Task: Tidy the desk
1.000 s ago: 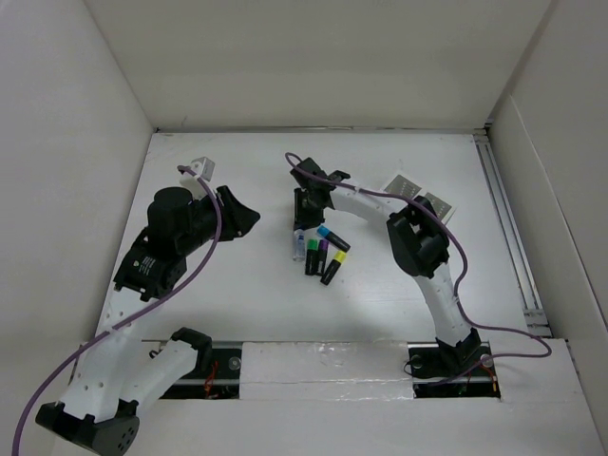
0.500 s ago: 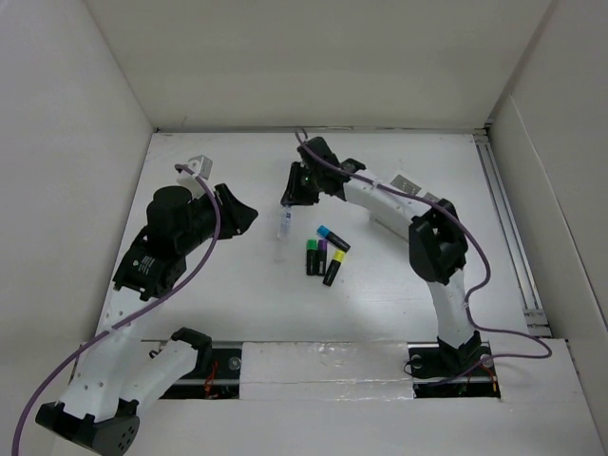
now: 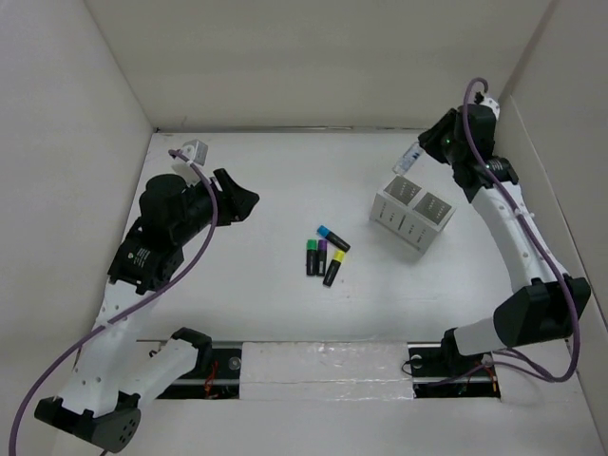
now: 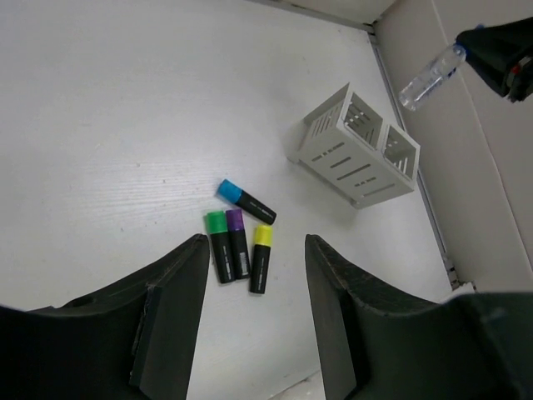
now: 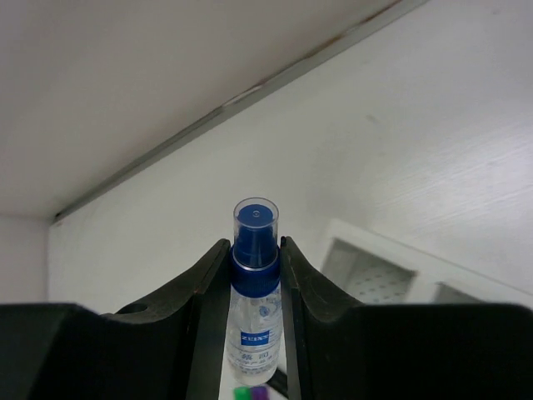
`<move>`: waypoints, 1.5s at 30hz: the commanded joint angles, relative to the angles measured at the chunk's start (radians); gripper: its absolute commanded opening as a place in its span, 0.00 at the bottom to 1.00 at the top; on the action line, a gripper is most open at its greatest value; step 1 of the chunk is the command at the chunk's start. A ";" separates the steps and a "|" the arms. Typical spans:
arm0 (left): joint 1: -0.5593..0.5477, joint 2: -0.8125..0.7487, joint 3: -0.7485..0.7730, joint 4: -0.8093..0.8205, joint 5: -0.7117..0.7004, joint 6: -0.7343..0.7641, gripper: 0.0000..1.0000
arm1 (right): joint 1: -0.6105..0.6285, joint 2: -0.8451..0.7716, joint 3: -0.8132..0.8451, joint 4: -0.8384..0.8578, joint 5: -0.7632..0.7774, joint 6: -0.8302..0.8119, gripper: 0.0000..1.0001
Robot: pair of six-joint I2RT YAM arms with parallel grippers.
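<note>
The desk [image 3: 275,313] is a wide white tabletop with white panels round it. Four highlighters [image 3: 323,253] lie near its middle: blue [image 4: 244,200], green [image 4: 219,246], purple [image 4: 237,242] and yellow [image 4: 260,258]. My right gripper [image 3: 434,145] hangs high at the far right, shut on the blue neck of a small clear spray bottle [image 5: 254,287], above the far edge of the white organiser tray [image 3: 414,217]. My left gripper [image 3: 242,201] hovers over the left part of the desk, open and empty; in its wrist view the left gripper [image 4: 254,243] frames the highlighters below.
White upright panels [image 3: 95,142] close in the left, far and right sides. A metal rail [image 3: 508,228] runs along the right edge. The organiser tray [image 4: 358,146] has slotted walls and two open compartments. A small grey block [image 3: 195,150] sits on my left arm's wrist.
My right arm has lifted the spray bottle from beside the highlighters and swung it to the far right, over the organiser tray. My left gripper has opened wider.
</note>
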 commanded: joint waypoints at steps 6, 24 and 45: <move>-0.003 0.055 0.105 0.157 0.096 0.062 0.47 | -0.072 0.000 -0.042 0.018 0.170 -0.138 0.01; -0.003 0.145 0.087 0.115 -0.032 0.249 0.44 | 0.119 0.180 -0.034 0.102 0.475 -0.296 0.01; -0.209 0.104 0.148 0.158 -0.268 0.315 0.48 | 0.406 -0.110 -0.293 0.153 0.108 -0.322 0.05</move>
